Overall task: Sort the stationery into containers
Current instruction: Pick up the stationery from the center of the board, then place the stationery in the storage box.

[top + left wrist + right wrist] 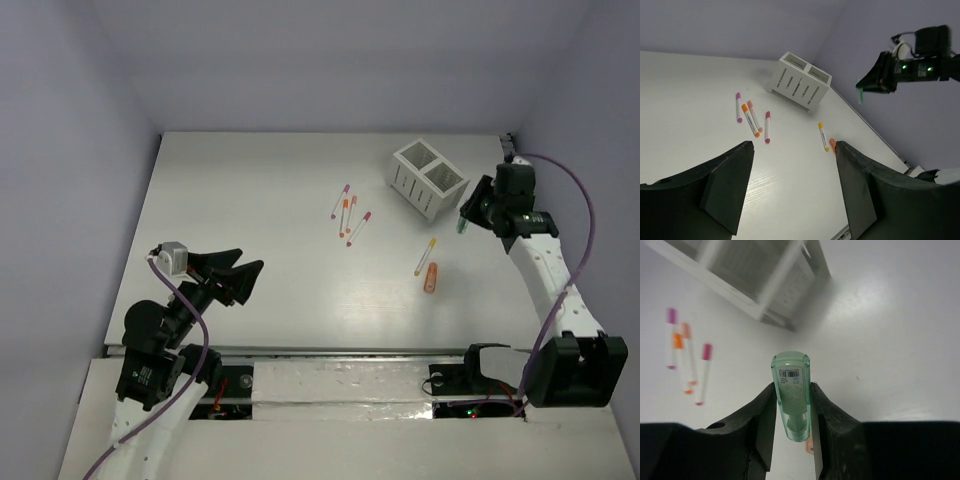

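Black left gripper (250, 263), near left: fingers spread, empty. Smooth white table (250, 180). Four thin white pens (347, 213) lie loose mid-table, with pink, purple and orange caps. Yellow-capped pen (426, 256), with short orange marker (431, 277) just beside it. Slatted white box (430, 178), two compartments. Right gripper (468, 216) pinches translucent green marker (791, 395), aloft near box.

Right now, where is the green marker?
In the top view the green marker is at the right side, clamped in the right end effector, raised above the table just right of the white box.
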